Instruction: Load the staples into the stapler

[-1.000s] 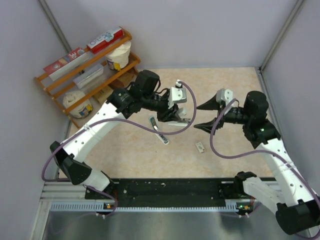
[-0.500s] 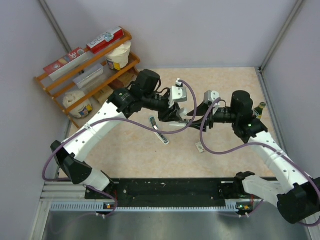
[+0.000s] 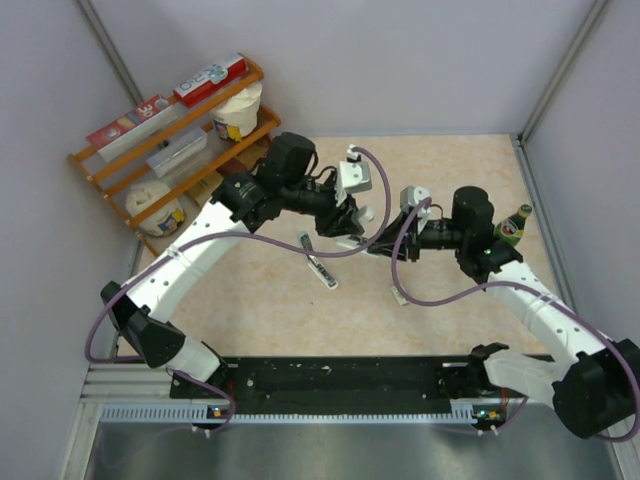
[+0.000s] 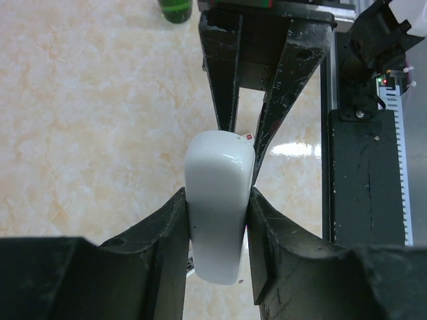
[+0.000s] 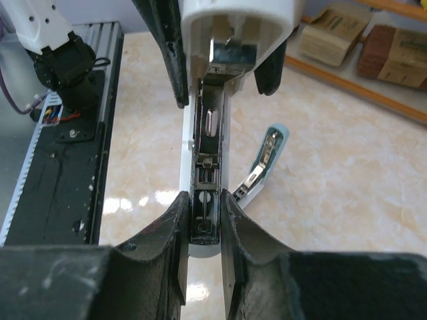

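Left hand point(image 4: 218, 203) is squeezed tight on the white stapler point(image 4: 217, 167), with one finger on each side of its round body. It holds the stapler up off the tabletop point(image 3: 450, 170). Right hand point(image 5: 203, 200) meets the same stapler from the other end. Its two fingers are close together and press on both sides of the long metal tray point(image 5: 203, 153) that sticks out from under the white top. So both hands hold one stapler, tip to tip.

The staples point(image 3: 403, 297) are a tiny whitish packet. It lies flat on the tabletop near the right hand, on the side toward the arm bases. No hand touches it. A purple cable point(image 3: 392, 268) from the right arm loops down just beside the packet and hides a bit of it.

A second stapler point(image 3: 318, 258), pale and lying open, rests on the tabletop near the left hand, also on the side toward the bases. A green bottle point(image 3: 512, 225) stands behind the right hand, close by the right arm. Far off behind the left hand, a wooden shelf point(image 3: 120, 165) holds boxes and tubs.
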Controlling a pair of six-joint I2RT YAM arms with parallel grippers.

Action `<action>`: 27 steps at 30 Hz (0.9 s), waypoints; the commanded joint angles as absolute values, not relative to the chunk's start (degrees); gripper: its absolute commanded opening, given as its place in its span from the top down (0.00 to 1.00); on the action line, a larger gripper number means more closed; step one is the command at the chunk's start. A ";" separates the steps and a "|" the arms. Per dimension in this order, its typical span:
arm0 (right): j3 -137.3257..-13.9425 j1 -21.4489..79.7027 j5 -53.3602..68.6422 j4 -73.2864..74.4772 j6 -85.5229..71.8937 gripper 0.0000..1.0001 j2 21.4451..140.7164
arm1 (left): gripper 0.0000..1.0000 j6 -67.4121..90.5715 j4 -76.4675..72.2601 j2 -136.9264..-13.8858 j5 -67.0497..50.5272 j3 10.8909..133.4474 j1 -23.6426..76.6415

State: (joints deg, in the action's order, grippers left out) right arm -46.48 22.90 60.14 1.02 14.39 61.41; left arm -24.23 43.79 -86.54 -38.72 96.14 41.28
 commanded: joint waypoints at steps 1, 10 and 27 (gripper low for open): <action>-43.25 23.55 61.79 -8.06 8.81 0.89 61.79 | 1.00 -19.87 37.62 -85.17 -39.64 101.86 37.80; -39.38 27.24 57.84 -19.33 0.62 0.92 62.31 | 1.00 -13.19 30.25 -82.27 -39.82 100.38 32.26; -38.14 32.17 54.32 -23.20 -4.13 0.96 65.21 | 1.00 -3.61 19.78 -76.12 -36.21 97.04 24.17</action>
